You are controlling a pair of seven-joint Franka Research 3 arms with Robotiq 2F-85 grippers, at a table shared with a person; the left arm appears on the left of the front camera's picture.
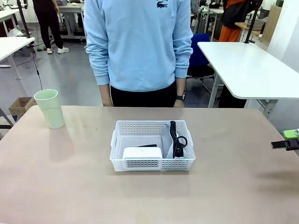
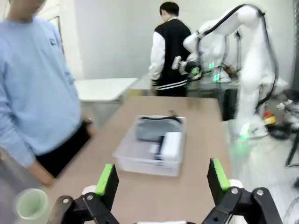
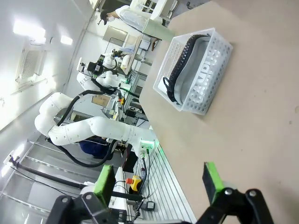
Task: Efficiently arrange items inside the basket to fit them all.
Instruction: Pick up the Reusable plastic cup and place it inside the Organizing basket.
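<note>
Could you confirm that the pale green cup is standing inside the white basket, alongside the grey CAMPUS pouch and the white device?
Not quite: the pale green cup stands on the table outside the white basket, off to the robot's left, as the front view shows. The grey CAMPUS pouch and the white device are inside it.

Bright, even room light gives soft shadows on the bench (image 1: 70, 177). Beyond the left fingers (image 2: 106, 179) the picture is blurred.
</note>
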